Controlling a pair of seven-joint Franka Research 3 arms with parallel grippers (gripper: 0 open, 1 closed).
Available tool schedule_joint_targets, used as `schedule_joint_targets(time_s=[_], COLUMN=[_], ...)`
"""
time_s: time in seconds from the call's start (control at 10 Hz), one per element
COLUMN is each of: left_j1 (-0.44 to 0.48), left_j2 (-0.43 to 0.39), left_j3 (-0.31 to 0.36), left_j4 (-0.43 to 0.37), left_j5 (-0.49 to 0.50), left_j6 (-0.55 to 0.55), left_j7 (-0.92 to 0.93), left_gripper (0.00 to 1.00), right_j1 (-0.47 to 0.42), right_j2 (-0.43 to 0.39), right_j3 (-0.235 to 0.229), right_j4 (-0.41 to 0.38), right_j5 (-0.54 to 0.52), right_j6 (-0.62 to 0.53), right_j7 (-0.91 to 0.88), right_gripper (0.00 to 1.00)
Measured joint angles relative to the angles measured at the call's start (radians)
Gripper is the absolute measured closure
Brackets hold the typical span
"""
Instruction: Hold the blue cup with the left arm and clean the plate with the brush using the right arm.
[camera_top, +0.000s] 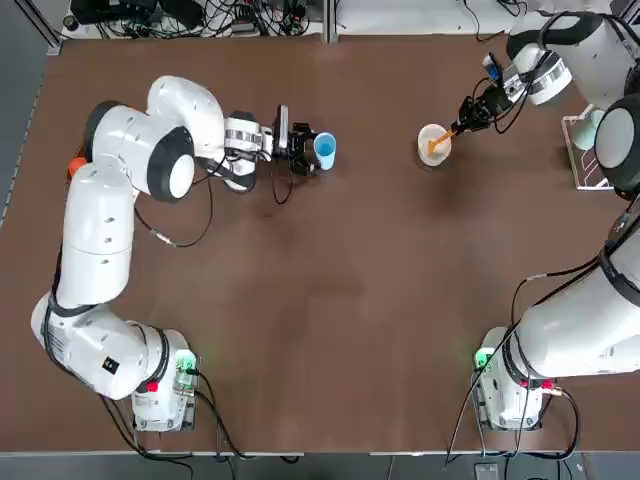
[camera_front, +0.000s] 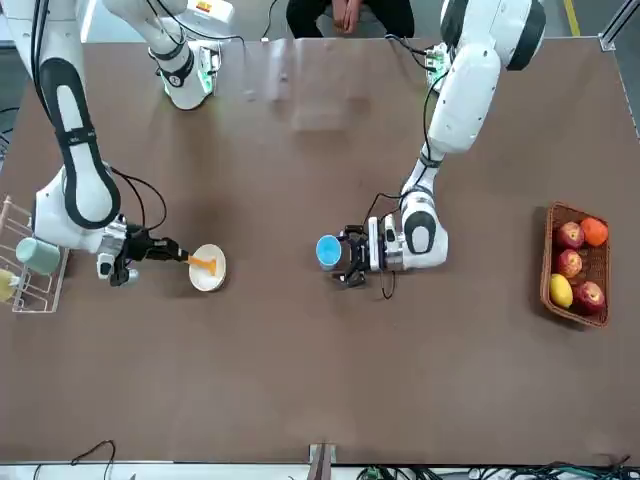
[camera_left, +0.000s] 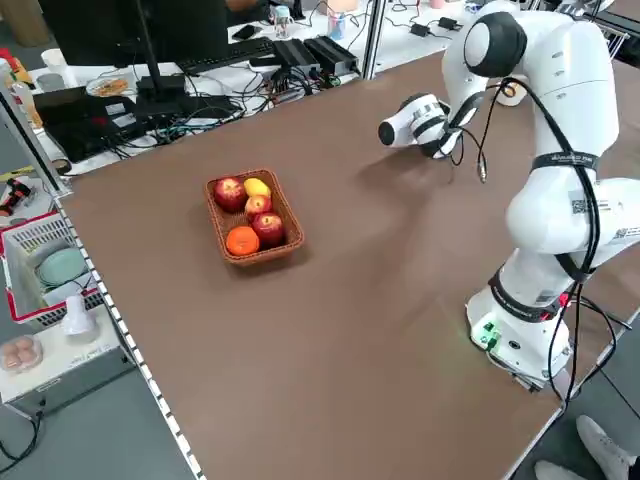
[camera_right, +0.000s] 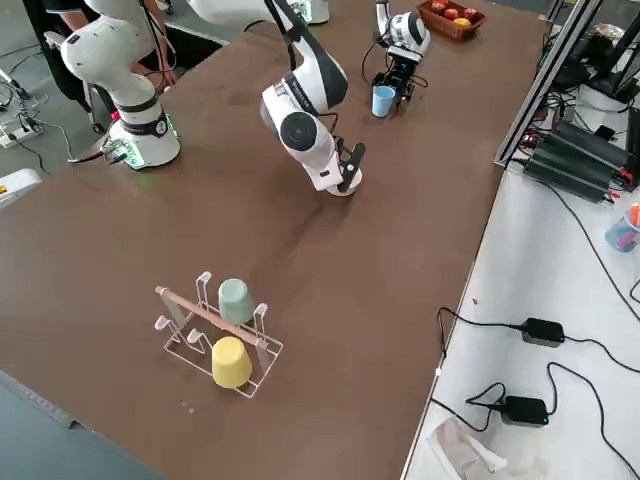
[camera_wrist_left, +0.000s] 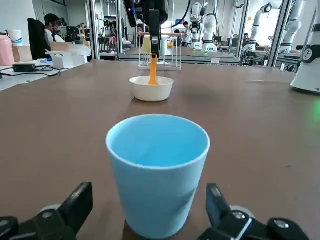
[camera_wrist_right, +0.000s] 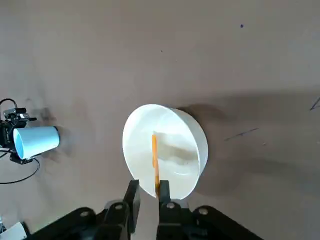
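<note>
The light-blue cup (camera_top: 325, 150) (camera_wrist_left: 157, 170) stands upright on the brown table. My left gripper (camera_top: 306, 150) (camera_front: 348, 255) lies level at table height and is open, one finger on each side of the cup with a gap on both sides. The small white plate (camera_top: 424, 138) (camera_wrist_right: 187, 135) sits to the cup's right. The orange brush (camera_top: 440, 147) (camera_wrist_right: 154, 155) leans into it, head down in the dish. My right gripper (camera_top: 463, 124) (camera_wrist_right: 148, 190) is at the handle's top end. Its jaws are slightly parted, and the handle rests against one finger (camera_wrist_right: 164, 192).
A wicker basket of fruit (camera_front: 575, 262) (camera_left: 250, 215) stands at my far left. A wire rack (camera_right: 220, 335) (camera_top: 585, 150) with a green and a yellow cup sits at the right edge. A person (camera_front: 345, 15) sits behind the arms' bases.
</note>
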Motion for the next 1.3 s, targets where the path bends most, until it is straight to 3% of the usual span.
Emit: schedule_joint_targets(time_s=[0.4,0.9,1.3], left_j1=[0.0,0.002,0.005], left_j2=[-0.028,-0.085,-0.186], left_j3=[0.018,0.078,0.139], left_j4=[-0.033,-0.086,-0.189], left_j5=[0.031,0.103,0.148], left_j6=[0.001,0.001,0.015], left_j7=[0.002,0.002,0.002], left_gripper=[0.0,0.0,0.0], right_j1=[-0.007,-0.047,-0.066], right_j2=[0.0,0.001,-0.001], right_j3=[-0.002,-0.003,-0.005], right_j4=[0.0,0.0,0.015], right_j5=[0.0,-0.037,-0.112], right_j6=[0.002,0.005,0.005], right_j7=[-0.032,-0.056,-0.057], right_gripper=[0.61,0.56,0.53])
